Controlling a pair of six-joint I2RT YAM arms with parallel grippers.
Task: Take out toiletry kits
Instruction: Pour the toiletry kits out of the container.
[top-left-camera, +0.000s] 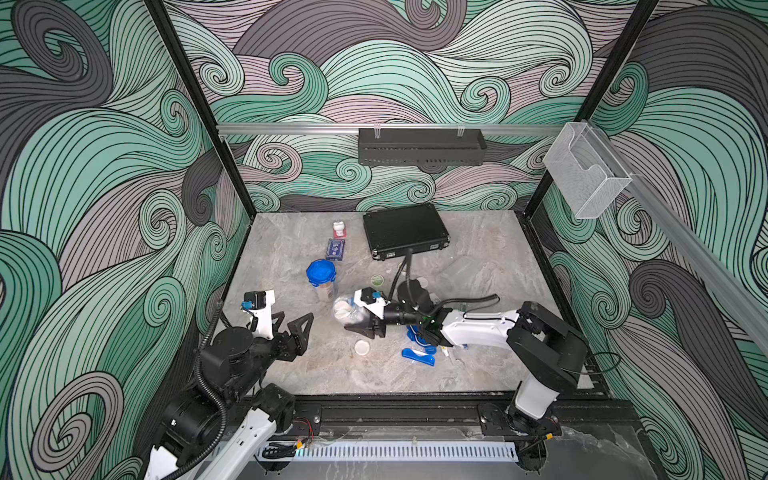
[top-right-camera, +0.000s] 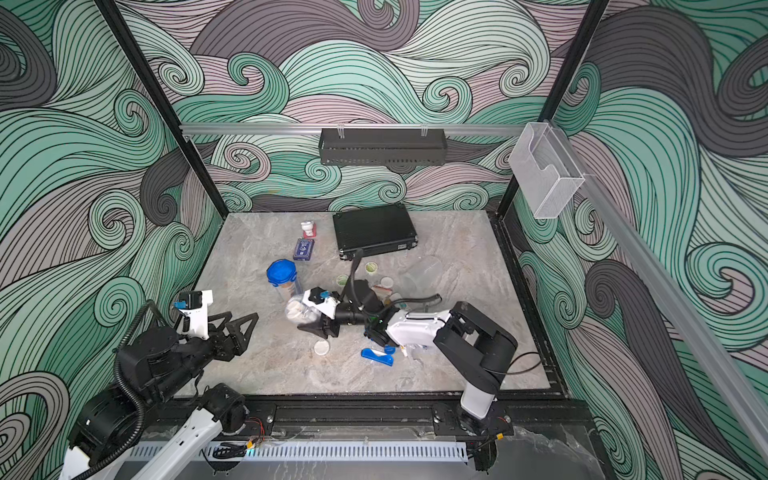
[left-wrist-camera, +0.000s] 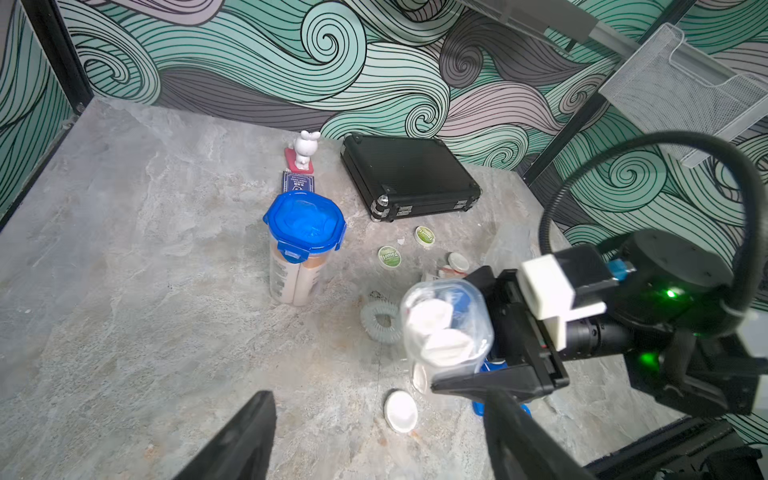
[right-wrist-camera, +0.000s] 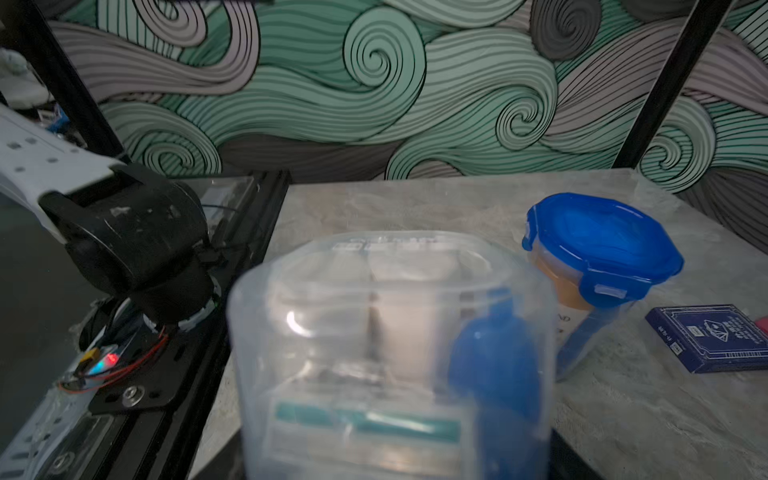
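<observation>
K: Mid-table, what's the right gripper (top-left-camera: 358, 316) got?
R: Clamped on the open tumbler (left-wrist-camera: 436, 324). It's held roughly upright, with white round pieces and something blue inside.
K: Left gripper (top-left-camera: 293, 322)?
R: Jaws wide, nothing in them. It hangs front-left, apart from everything.
K: Other kit?
R: Lidded tumbler (top-left-camera: 322, 280) stands upright near the open one, card box (top-left-camera: 335, 249) behind it. One white disc (top-left-camera: 362, 347) lies loose on the table (top-left-camera: 291, 249).

The right gripper (top-right-camera: 309, 321) clasps a lidless clear tumbler (top-right-camera: 296, 311) held roughly upright near the table's centre. At its eleven o'clock a blue-lidded tumbler (top-right-camera: 284, 277) stands upright. The left gripper (top-right-camera: 243, 318), jaws spread, hangs at its nine o'clock. A white disc (top-right-camera: 321, 347) lies at five.
</observation>
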